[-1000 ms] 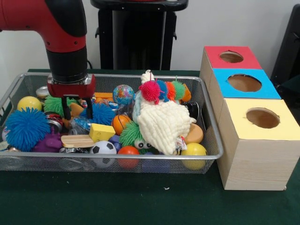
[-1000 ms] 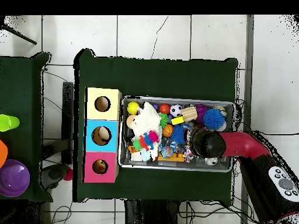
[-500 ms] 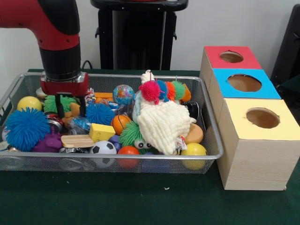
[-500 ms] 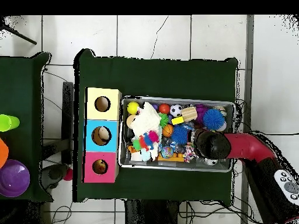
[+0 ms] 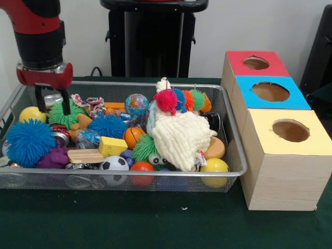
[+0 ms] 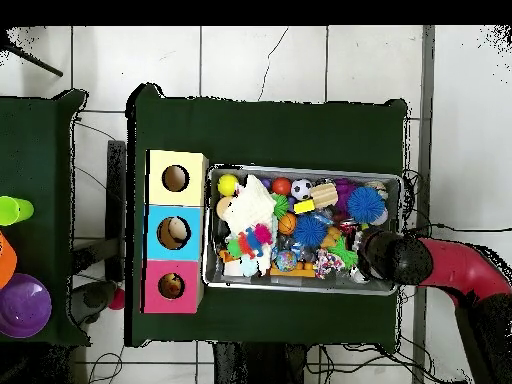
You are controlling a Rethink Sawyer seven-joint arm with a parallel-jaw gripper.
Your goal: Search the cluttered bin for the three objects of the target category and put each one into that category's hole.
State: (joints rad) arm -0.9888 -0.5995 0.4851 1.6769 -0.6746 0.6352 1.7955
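Arm: the red and black gripper (image 5: pixel 50 101) is rising and drawing back toward the wire-mesh bin's (image 5: pixel 236 150) left end, having already been over the left part of the clutter within the last second.
Claw: its two dark fingers are standing apart with nothing between them, so the dip appears to have come up empty.
Beneath the claw: a green spiky rubber toy (image 5: pixel 66 114) is lying at the bin's far left corner, just under the fingertips.
Target objects: which category is sought cannot be told; the balls, spiky toys and a cream knitted cloth (image 5: pixel 179 137) are all resting inside the bin.
Holes: the red, blue and yellow-topped wooden box (image 5: pixel 280 166) is standing beside the bin's right end.
Task meaning: another grasp is likely needed.
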